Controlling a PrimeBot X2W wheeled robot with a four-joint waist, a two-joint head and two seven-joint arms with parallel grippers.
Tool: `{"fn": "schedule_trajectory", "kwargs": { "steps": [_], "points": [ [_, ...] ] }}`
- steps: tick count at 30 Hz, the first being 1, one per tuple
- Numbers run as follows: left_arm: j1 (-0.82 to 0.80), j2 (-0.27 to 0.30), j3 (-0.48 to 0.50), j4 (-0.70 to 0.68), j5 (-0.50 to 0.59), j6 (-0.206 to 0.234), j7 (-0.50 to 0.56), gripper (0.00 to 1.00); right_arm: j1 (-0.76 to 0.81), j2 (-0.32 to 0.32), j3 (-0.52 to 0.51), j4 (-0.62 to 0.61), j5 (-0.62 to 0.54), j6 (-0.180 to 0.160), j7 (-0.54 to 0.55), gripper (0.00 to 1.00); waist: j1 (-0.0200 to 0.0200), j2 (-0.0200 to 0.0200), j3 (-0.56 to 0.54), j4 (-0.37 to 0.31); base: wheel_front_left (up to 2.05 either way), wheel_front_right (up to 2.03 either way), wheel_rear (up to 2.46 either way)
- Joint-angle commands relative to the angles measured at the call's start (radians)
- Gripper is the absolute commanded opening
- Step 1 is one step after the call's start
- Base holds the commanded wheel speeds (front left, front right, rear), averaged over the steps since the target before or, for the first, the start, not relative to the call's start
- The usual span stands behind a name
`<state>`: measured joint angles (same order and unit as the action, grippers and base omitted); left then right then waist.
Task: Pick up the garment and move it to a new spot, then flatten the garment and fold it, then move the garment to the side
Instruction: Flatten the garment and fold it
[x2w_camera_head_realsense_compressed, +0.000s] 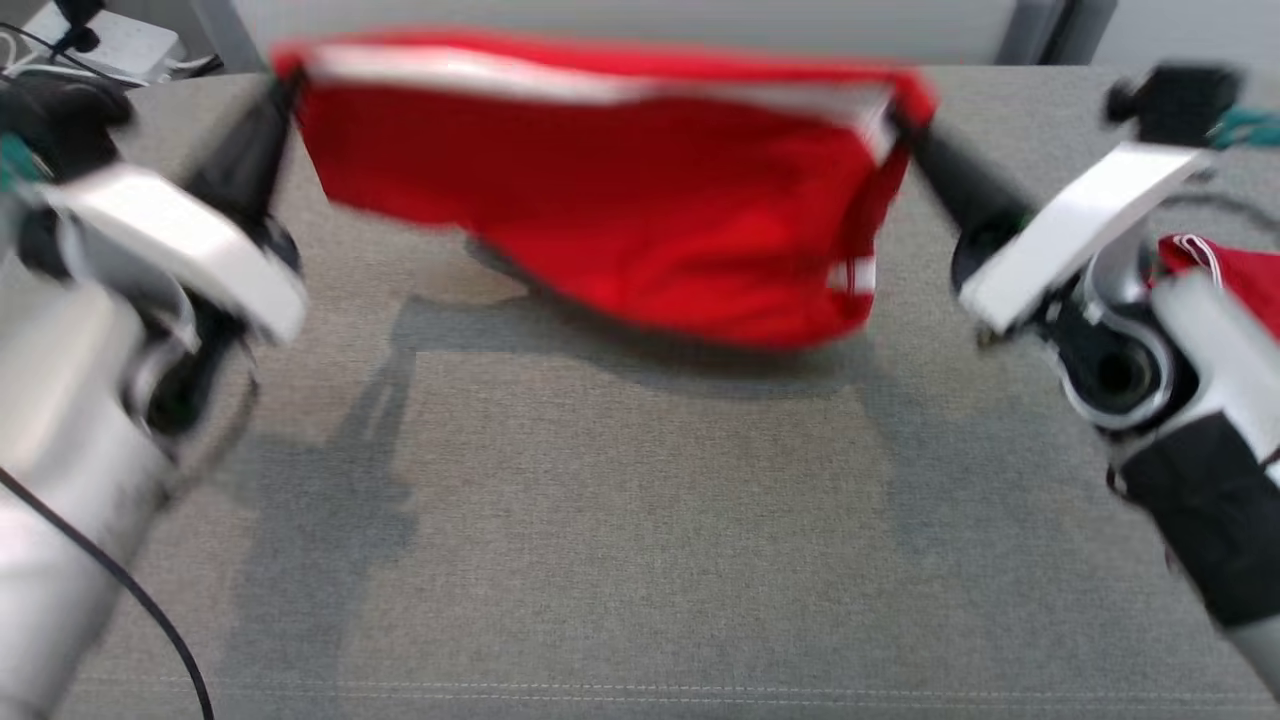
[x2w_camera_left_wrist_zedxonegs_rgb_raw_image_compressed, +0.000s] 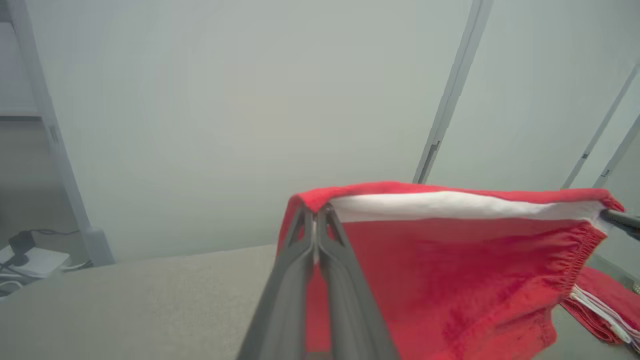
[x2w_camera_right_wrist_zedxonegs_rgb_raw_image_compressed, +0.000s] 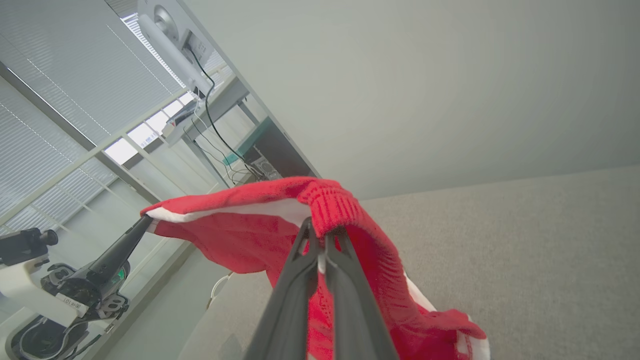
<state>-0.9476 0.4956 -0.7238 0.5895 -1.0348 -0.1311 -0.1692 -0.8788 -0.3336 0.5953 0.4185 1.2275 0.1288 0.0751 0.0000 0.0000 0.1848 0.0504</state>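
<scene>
Garment (x2w_camera_head_realsense_compressed: 620, 190), red with white band, hangs stretched between left hand (x2w_camera_head_realsense_compressed: 285, 88) and right hand (x2w_camera_head_realsense_compressed: 905, 125), each pinching a top corner

Stretched garment (x2w_camera_head_realsense_compressed: 620, 180) spans far side, near tabletop (x2w_camera_head_realsense_compressed: 640, 560) open

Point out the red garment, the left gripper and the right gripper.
red garment (x2w_camera_head_realsense_compressed: 620, 190): head view, hanging cloth's middle.
left gripper (x2w_camera_left_wrist_zedxonegs_rgb_raw_image_compressed: 316, 216): left wrist view, between its fingertips.
right gripper (x2w_camera_right_wrist_zedxonegs_rgb_raw_image_compressed: 318, 232): right wrist view, between its fingertips.

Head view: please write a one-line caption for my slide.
Left gripper and right gripper hold the red garment stretched by its top edge over the grey table; second red cloth at right.
</scene>
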Motion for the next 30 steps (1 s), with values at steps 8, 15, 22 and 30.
{"fn": "schedule_trajectory", "kwargs": {
  "steps": [8,15,22,30],
  "points": [
    [0.366,0.095,-0.142,-0.129,-0.201,0.0,0.086,0.0,0.269,-0.137,0.137,-0.045,0.296,0.002,0.401,0.0,0.0,0.0,-0.025,0.016,0.0,0.0,0.0],
    [0.424,0.195,-0.184,-0.229,-0.263,0.0,0.11,0.0,0.3,-0.212,0.085,-0.054,0.337,0.002,0.401,0.0,0.0,0.0,-0.001,0.019,0.0,0.0,0.0],
    [0.344,0.181,-0.186,-0.233,-0.27,0.0,0.101,0.0,0.235,-0.138,0.093,-0.067,0.271,0.002,0.317,0.0,0.0,0.0,0.051,0.016,0.0,0.0,0.0],
    [0.319,0.187,-0.187,-0.263,-0.337,0.0,0.087,0.0,0.195,-0.102,0.108,-0.119,0.234,0.002,0.256,0.0,0.0,0.0,0.025,0.005,0.0,0.0,0.0]
  ]
}}
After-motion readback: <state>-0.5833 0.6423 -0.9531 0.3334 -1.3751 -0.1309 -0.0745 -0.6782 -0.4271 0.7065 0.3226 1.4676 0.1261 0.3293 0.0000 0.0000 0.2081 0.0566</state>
